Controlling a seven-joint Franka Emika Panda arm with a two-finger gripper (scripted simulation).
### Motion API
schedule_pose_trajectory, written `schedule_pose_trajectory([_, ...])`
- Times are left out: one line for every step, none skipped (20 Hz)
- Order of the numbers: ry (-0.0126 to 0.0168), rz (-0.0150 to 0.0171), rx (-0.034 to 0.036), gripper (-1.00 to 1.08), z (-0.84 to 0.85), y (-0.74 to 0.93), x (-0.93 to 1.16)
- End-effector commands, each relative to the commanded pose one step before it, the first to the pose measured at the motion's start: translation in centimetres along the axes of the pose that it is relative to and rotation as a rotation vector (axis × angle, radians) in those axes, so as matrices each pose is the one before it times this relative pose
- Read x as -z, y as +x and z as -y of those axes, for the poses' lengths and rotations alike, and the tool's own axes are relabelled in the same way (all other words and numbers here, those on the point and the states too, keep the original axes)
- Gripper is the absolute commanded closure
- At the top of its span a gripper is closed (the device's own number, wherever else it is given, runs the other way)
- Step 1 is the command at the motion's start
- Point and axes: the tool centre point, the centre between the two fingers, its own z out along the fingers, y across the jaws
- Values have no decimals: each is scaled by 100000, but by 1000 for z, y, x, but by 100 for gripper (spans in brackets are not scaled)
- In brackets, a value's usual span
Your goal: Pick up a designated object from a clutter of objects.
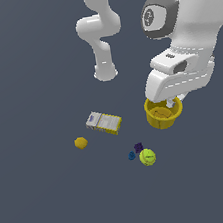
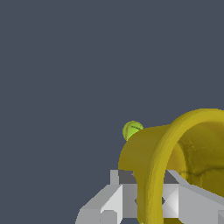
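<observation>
Yellow cup (image 2: 175, 153) rim clamped by claw (image 2: 151, 201); fingertips partly hidden.

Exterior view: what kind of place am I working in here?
Most likely a bare simulated test scene, not a real room: a flat, featureless grey floor, no walls or furniture, and only a few small props, such as the yellow cup and the yellow-green ball.

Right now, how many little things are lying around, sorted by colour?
Yellow: 2, the cup under the gripper and the lump
Yellow-green: 1, the ball
White and yellow: 1, the flat box
Blue: 1, a tiny piece
Purple: 1, a tiny piece
Total: 6
</observation>
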Motion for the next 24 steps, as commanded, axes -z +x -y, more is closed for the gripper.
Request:
schedule_pose_trajectory([-46, -233, 10, 108, -935, 1457, 1703])
schedule_pose_trajectory([-106, -26, -49, 108, -352, 522, 577])
schedule_pose_trajectory([0, 0, 0, 108, -327, 517, 535])
schedule_pose_trajectory([-107, -23, -49, 108, -332, 497, 541])
schedule_pose_trajectory([0, 0, 0, 108, -307, 491, 499])
schedule_pose_trajectory([-107, -22, -48, 108, -301, 455, 489])
schedule_pose_trajectory([0, 0, 0, 108, -267, 430, 430])
schedule_pose_trajectory([-88, -17, -39, 108, -256, 392, 414])
schedule_pose_trajectory([0, 0, 0, 108, -227, 370, 363])
schedule_pose_trajectory([-108, -20, -47, 108, -219, 335, 356])
schedule_pose_trajectory([0, 0, 0, 108, -190, 316, 302])
schedule_pose_trajectory([-64, -12, -24, 108, -177, 286, 288])
schedule_pose_trajectory([0, 0, 0, 108, -158, 268, 250])
schedule_pose_trajectory([-64, -12, -24, 108, -147, 239, 241])
schedule_pose_trajectory([0, 0, 0, 108, -130, 221, 204])
schedule_pose_trajectory([-64, -12, -23, 108, -118, 193, 196])
schedule_pose_trajectory([0, 0, 0, 108, -102, 176, 160])
schedule_pose_trajectory([-64, -12, -22, 108, -90, 149, 153])
schedule_pose_trajectory([0, 0, 0, 108, -75, 133, 116])
schedule_pose_trajectory([0, 0, 0, 108, -62, 112, 95])
schedule_pose_trajectory([0, 0, 0, 108, -49, 91, 74])
schedule_pose_trajectory([-66, -14, -13, 108, -31, 66, 71])
schedule_pose_trajectory([0, 0, 0, 108, -25, 51, 34])
schedule_pose_trajectory([0, 0, 0, 108, -13, 32, 15])
